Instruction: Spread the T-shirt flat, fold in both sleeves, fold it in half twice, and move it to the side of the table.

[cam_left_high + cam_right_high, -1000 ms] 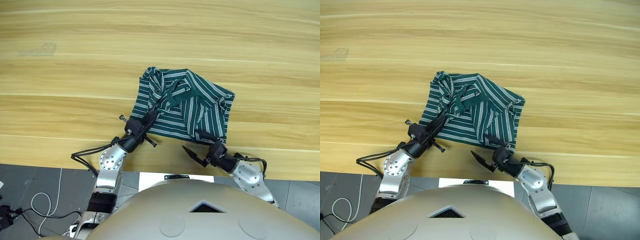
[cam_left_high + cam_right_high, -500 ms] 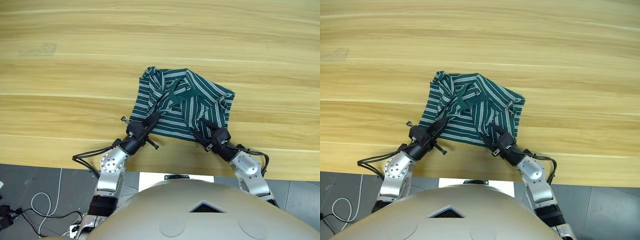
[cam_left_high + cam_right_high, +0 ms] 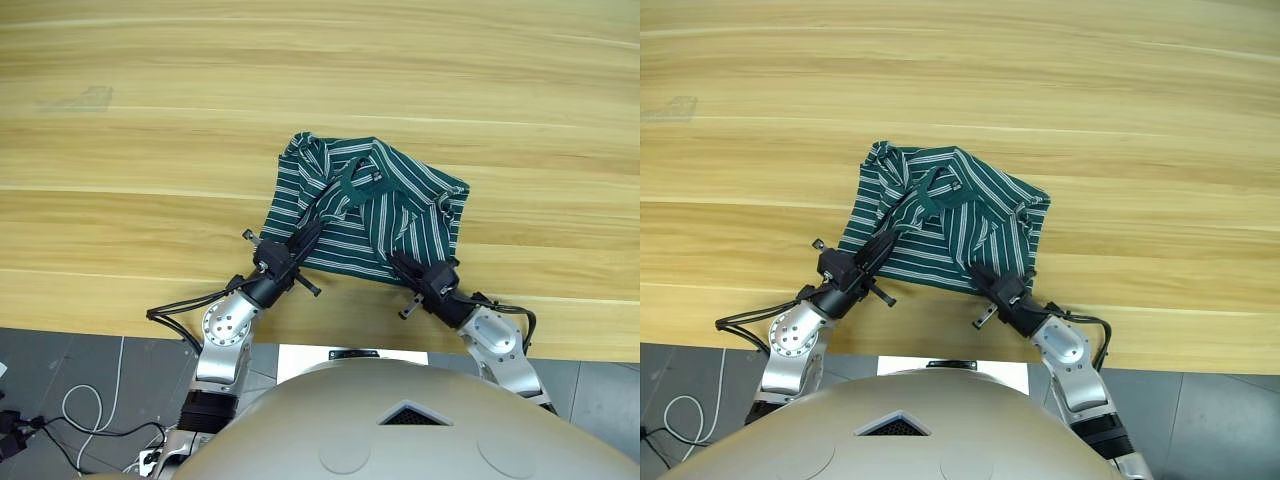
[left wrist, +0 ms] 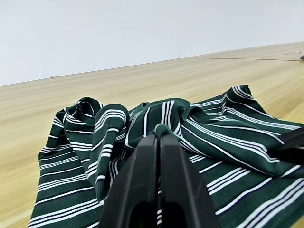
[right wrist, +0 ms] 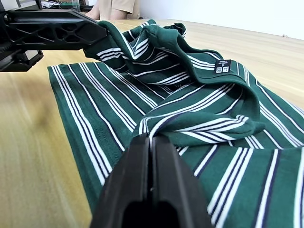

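Right gripper now on T-shirt fold

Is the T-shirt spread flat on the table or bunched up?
Bunched up. The T-shirt lies in a rumpled heap with raised, overlapping folds; left gripper and right gripper are each shut on a fold.

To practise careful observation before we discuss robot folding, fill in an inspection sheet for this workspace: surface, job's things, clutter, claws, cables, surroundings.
Surface: wooden table, pale planks.
Job's things: green striped T-shirt, crumpled, not yet flat, near the table's front edge.
Clutter: one faint patch on the wood at far left; cannot tell what.
Claws: left claw shut on a fold of the T-shirt; right claw shut on a fold near its front hem.
Cables: black cables loop at the left wrist; white cable on the floor.
Surroundings: grey floor in front of the table.
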Tool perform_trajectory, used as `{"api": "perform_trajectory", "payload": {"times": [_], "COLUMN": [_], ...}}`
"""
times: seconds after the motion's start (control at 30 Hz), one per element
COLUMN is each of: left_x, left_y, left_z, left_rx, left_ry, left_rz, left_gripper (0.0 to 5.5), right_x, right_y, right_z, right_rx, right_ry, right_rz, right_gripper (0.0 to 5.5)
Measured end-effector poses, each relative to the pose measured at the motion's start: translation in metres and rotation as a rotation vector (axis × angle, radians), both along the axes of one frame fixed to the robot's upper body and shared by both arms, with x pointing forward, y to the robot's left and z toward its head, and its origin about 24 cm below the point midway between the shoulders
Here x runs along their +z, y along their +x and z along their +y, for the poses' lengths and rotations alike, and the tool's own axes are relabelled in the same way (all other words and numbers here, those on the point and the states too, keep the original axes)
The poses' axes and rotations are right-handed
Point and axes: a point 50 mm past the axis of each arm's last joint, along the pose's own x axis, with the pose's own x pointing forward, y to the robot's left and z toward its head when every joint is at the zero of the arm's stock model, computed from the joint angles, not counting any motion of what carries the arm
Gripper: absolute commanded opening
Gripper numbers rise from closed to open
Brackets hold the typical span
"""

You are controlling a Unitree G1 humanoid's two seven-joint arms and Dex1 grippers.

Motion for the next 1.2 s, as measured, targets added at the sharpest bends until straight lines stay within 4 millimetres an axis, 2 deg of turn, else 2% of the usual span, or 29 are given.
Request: {"api": "perform_trajectory", "payload": {"times": [0.17, 0.3, 0.43, 0.5, 0.57, 0.63, 0.73, 0.9, 1.03, 1.1, 1.2], "left_x": [0.0, 0.0, 0.018, 0.03, 0.032, 0.031, 0.029, 0.033, 0.036, 0.038, 0.04], "left_y": [0.0, 0.005, 0.029, 0.044, 0.062, 0.079, 0.088, 0.086, 0.067, 0.052, 0.028], "left_z": [0.0, -0.001, 0.019, 0.031, 0.042, 0.048, 0.045, 0.04, 0.044, 0.055, 0.087], "left_rx": [-0.001, 0.002, 0.065, 0.091, 0.111, 0.114, 0.089, 0.027, -0.037, -0.06, -0.016], "left_ry": [0.0, -0.007, -0.035, -0.049, -0.015, 0.016, 0.036, 0.024, -0.01, -0.044, -0.072], "left_rz": [0.002, -0.007, -0.113, -0.177, -0.199, -0.213, -0.237, -0.282, -0.32, -0.324, -0.319], "left_gripper": [0.0, 0.0, 0.0, 0.0, 0.0, 0.0, 0.0, 0.0, 0.0, 0.0, 0.0], "right_x": [0.003, 0.013, 0.042, 0.051, 0.053, 0.057, 0.06, 0.06, 0.064, 0.058, 0.058], "right_y": [0.006, 0.022, 0.062, 0.081, 0.099, 0.114, 0.124, 0.123, 0.099, 0.081, 0.063], "right_z": [-0.003, -0.012, -0.039, -0.056, -0.067, -0.067, -0.064, -0.061, -0.072, -0.085, -0.114], "right_rx": [-0.028, -0.084, -0.149, -0.189, -0.209, -0.201, -0.193, -0.125, 0.031, 0.093, 0.041], "right_ry": [-0.007, -0.026, -0.079, -0.134, -0.186, -0.201, -0.188, -0.179, -0.128, -0.13, -0.137], "right_rz": [-0.022, -0.091, -0.269, -0.337, -0.375, -0.427, -0.466, -0.497, -0.502, -0.465, -0.438], "right_gripper": [0.02, 0.02, 0.02, 0.02, 0.02, 0.02, 0.02, 0.02, 0.02, 0.02, 0.02]}}
